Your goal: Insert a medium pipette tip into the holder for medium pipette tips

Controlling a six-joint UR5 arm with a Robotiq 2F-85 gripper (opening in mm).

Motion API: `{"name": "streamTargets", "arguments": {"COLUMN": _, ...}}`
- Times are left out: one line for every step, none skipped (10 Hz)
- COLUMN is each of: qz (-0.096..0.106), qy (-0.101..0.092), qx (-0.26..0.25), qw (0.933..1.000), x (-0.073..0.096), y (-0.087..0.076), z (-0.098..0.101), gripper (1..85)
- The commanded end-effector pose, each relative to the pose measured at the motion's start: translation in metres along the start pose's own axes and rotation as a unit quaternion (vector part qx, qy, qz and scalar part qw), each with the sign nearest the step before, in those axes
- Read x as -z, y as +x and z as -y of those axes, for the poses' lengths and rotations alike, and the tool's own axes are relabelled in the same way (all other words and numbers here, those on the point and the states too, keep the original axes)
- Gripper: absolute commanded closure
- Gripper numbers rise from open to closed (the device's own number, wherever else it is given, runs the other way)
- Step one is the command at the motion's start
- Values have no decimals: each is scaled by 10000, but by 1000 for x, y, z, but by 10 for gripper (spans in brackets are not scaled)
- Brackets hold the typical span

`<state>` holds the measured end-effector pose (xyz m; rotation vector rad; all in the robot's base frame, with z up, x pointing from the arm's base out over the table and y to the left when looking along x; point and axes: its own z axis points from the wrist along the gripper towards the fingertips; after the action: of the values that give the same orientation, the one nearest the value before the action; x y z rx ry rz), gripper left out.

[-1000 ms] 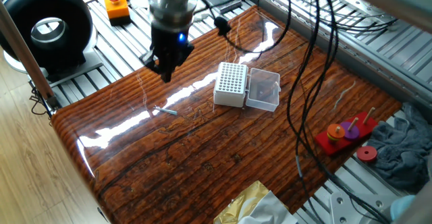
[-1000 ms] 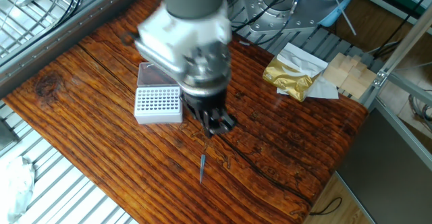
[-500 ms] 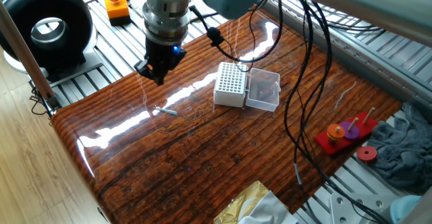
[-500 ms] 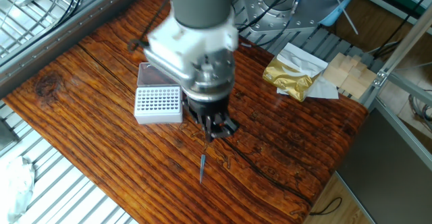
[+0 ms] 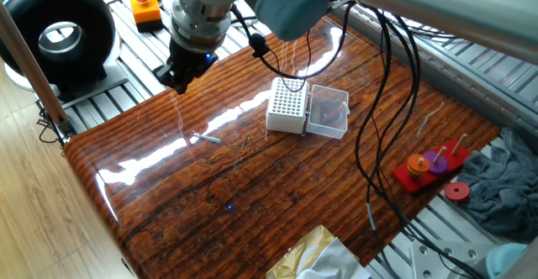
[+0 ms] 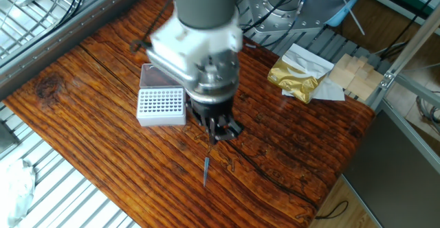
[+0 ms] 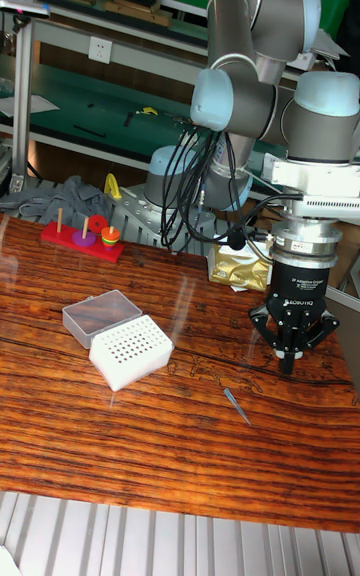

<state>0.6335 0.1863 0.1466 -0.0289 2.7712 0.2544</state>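
Gripper (image 7: 291,364) hangs above the wooden desk (image 5: 277,186), pointing down, nothing seen btwn its fingertips; jaws look nearly together in the tall view, but the gap is too small to be sure, so can't tell; blurred in the other fixed view (image 6: 218,133); in one fixed view it sits near the desk's far-left edge (image 5: 179,84).

Medium pipette tip (image 7: 237,405) lies flat on the desk, apart from the gripper, just below and to the left of the fingertips in the tall view; seen as a thin grey sliver in the other fixed view (image 6: 205,172), and as a pale short line in one fixed view (image 5: 206,138); not touching anything else.

Holder (image 7: 130,351) stands on the desk well apart from the tip; white block w/ grid of holes on top; clear lid (image 7: 101,314) hinged open and lying flat beside it; same pair in one fixed view (image 5: 287,105); in the other fixed view the block (image 6: 161,106) is partly behind the arm.

Off to the side: red ring-stacking toy (image 5: 429,167); grey cloth (image 5: 500,186); gold foil bag (image 6: 295,75); orange button box (image 5: 145,7).
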Motion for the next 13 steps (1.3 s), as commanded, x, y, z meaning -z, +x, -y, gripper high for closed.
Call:
{"name": "streamTargets", "arguments": {"qz": 167, "qy": -99, "qx": 23, "qw": 9998, "x": -3, "y": -5, "z": 2, "gripper": 847}}
{"name": "streamTargets", "arguments": {"qz": 190, "qy": -97, "qx": 16, "qw": 9998, "x": -4, "y": -3, "z": 2, "gripper": 847}}
{"name": "streamTargets", "arguments": {"qz": 212, "qy": -89, "qx": 26, "qw": 9997, "x": -7, "y": 2, "z": 5, "gripper": 847}}
{"name": "streamTargets", "arguments": {"qz": 220, "qy": -94, "qx": 62, "qw": 9997, "x": -8, "y": 7, "z": 8, "gripper": 847}}
{"name": "streamTargets", "arguments": {"qz": 221, "qy": -108, "qx": 94, "qw": 9997, "x": -9, "y": 13, "z": 13, "gripper": 847}}
{"name": "streamTargets", "arguments": {"qz": 198, "qy": -95, "qx": 92, "qw": 9997, "x": -9, "y": 20, "z": 17, "gripper": 847}}
{"name": "streamTargets", "arguments": {"qz": 201, "qy": -24, "qx": 74, "qw": 9998, "x": -10, "y": 26, "z": 19, "gripper": 847}}
{"name": "streamTargets", "arguments": {"qz": 255, "qy": -42, "qx": 89, "qw": 9996, "x": -12, "y": 28, "z": 19, "gripper": 847}}
{"name": "streamTargets", "arguments": {"qz": 290, "qy": -104, "qx": 56, "qw": 9995, "x": -14, "y": 31, "z": 18, "gripper": 847}}
{"name": "streamTargets", "arguments": {"qz": 287, "qy": -47, "qx": 71, "qw": 9996, "x": -17, "y": 34, "z": 20, "gripper": 847}}
{"name": "streamTargets", "arguments": {"qz": 333, "qy": -57, "qx": 111, "qw": 9994, "x": -20, "y": 35, "z": 24, "gripper": 847}}
{"name": "streamTargets", "arguments": {"qz": 402, "qy": -149, "qx": 124, "qw": 9990, "x": -24, "y": 35, "z": 25, "gripper": 847}}
{"name": "streamTargets", "arguments": {"qz": 458, "qy": -179, "qx": 139, "qw": 9987, "x": -28, "y": 35, "z": 26, "gripper": 847}}
